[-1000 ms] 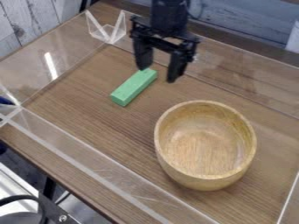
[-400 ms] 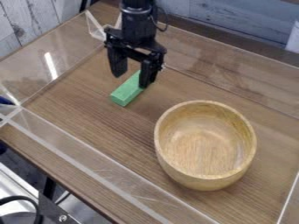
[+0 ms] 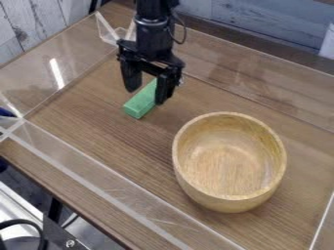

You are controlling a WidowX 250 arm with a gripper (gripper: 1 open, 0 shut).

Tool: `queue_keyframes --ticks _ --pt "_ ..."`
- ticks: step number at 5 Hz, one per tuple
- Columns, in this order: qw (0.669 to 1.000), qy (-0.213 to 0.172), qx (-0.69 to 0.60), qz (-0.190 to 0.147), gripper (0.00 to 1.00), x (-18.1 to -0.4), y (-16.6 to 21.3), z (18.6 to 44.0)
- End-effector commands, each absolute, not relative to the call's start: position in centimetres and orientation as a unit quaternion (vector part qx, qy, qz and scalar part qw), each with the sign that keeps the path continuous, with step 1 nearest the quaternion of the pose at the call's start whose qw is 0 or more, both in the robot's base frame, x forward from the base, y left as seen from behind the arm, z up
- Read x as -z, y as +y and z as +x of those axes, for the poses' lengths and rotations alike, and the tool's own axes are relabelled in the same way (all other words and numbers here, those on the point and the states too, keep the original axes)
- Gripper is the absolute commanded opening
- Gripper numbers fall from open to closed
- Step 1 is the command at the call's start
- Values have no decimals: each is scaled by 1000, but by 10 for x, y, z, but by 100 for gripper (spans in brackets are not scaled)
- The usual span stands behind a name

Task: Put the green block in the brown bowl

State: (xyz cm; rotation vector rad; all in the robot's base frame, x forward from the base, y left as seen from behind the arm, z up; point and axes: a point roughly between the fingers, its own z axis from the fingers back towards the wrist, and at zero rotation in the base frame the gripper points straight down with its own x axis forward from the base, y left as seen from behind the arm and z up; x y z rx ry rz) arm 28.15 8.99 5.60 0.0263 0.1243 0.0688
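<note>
The green block [image 3: 140,105] is a bright, elongated bar lying slantwise on the desk [image 3: 98,146], with the open claw [image 3: 147,88] at its farther part, one finger to either side. The brown bowl [image 3: 229,162], round, pale and thick-rimmed, stands near the block, apart from it. The desk is brown wood with visible plank lines; a clear plastic corner piece sits near its far edge, and dark cables [image 3: 29,232] curl at a corner. The claw hides the block's farther end; whether the fingers touch it is unclear.
</note>
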Motion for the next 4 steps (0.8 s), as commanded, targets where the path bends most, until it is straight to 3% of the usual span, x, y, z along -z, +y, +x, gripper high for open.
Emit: queue_keyframes --ticks 1,4 --pt "998 42 -33 21 100 -63 92 290" --pt "999 35 -32 25 100 -60 92 301"
